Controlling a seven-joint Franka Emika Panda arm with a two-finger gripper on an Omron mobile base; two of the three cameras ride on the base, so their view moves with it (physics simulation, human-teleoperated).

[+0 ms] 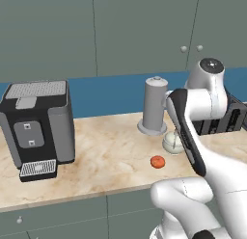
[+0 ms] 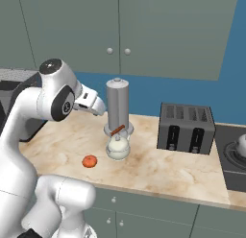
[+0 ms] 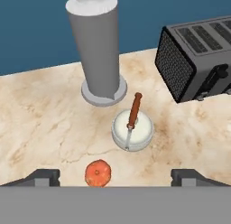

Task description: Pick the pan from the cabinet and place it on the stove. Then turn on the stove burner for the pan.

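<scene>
The cabinet [image 2: 158, 35] hangs above the counter with its grey-green doors shut, and two small round knobs [image 2: 118, 51] sit at the seam; it also spans the top of the left base view [image 1: 140, 35]. The pan is hidden. A strip of the black stove [image 2: 233, 160] shows at the far right edge. My gripper [image 3: 116, 179] is open, its two dark fingertips [image 3: 43, 177] wide apart with nothing between them. It hovers above the counter, looking down at a tomato and a kettle. The hand [image 2: 93, 105] sits left of the grey canister.
On the marble counter [image 2: 158, 170] stand a tall grey canister [image 3: 97, 47], a white kettle [image 3: 132, 130] with a wooden grip on its handle, a tomato [image 3: 98, 173] and a dark toaster [image 2: 186, 128]. A coffee machine [image 1: 38, 127] occupies the left end. A silvery thing [image 2: 241, 145] rests on the stove.
</scene>
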